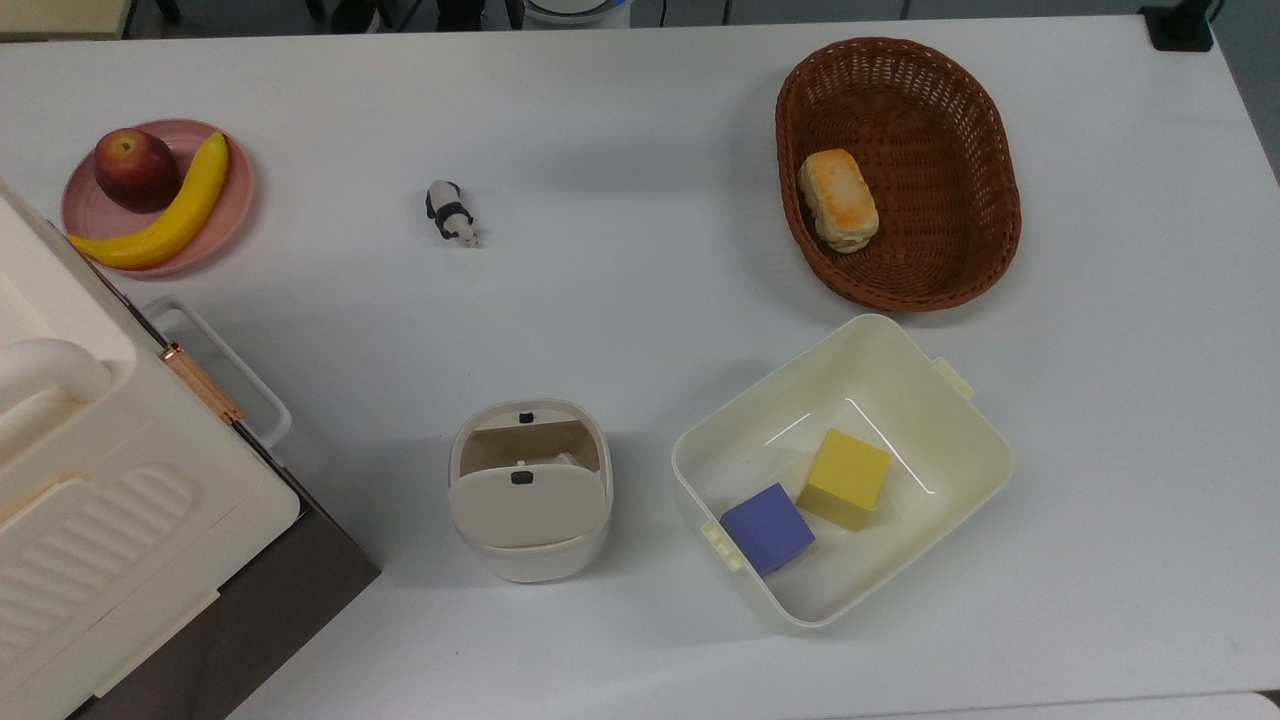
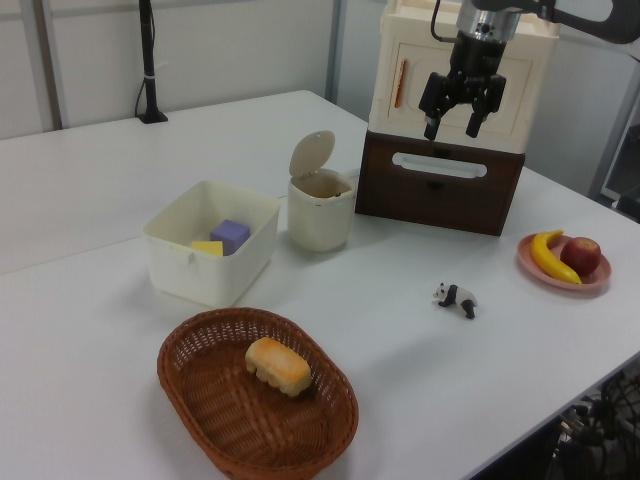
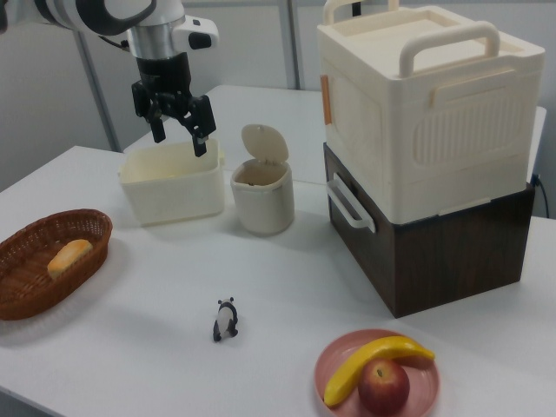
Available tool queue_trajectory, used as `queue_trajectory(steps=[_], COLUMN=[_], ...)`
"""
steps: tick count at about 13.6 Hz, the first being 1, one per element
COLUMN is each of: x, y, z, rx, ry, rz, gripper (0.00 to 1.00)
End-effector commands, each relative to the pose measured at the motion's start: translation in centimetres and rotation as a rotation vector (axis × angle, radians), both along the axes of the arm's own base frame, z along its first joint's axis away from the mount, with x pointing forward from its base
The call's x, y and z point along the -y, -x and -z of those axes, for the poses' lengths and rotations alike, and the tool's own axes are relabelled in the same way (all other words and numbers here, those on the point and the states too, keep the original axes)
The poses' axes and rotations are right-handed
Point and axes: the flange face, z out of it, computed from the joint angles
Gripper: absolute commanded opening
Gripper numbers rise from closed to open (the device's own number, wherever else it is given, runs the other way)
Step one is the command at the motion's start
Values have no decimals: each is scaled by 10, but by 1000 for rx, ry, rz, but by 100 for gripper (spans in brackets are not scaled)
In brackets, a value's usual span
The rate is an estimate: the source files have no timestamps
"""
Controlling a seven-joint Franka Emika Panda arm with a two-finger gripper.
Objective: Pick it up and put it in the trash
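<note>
Fingers apart, high above table

White table with a matte top, evenly lit, soft shadows only. Behind the table in the left view, pale wall panels split by a grey upright. A black pole on a black base stood at the table's far corner. Beyond the table's edge in the top view, dark grey floor.

Robotics lab: white table, robot arm, toy props.
</note>
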Motion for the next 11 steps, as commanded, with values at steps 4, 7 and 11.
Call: queue_trajectory(steps=[4,7,11], x=[0,1,0], y=[12,12,11], z=[-2,-2,-2], rx=[-11,-11,-4], ry=[-24,-24,-22], rz=[-38,-35,-34], gripper=[100,100,100])
